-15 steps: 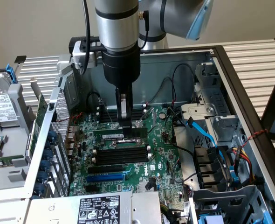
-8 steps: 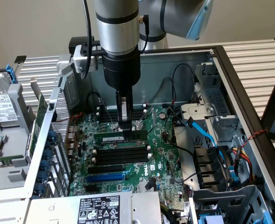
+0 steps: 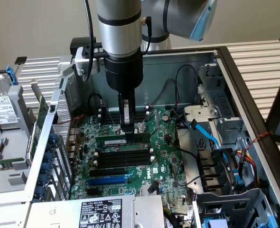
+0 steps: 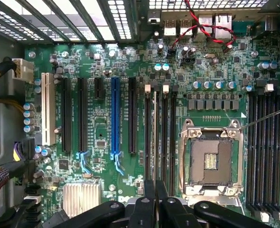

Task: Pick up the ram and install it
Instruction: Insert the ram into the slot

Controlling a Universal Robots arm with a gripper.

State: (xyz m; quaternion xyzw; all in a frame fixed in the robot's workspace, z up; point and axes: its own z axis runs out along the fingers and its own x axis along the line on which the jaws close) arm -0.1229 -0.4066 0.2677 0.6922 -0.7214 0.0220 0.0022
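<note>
A slatted grey table carries an open computer case with a green motherboard inside. At the centre of the exterior frame the ram stands on edge along the uppermost of the black memory slots. The gripper comes straight down on it, fingers clamped on its upper edge. I cannot tell whether it is seated.

Has the ram on edge along the memory slots mid-motherboard, between expansion slot and processor socket, directly under the gripper.
</note>
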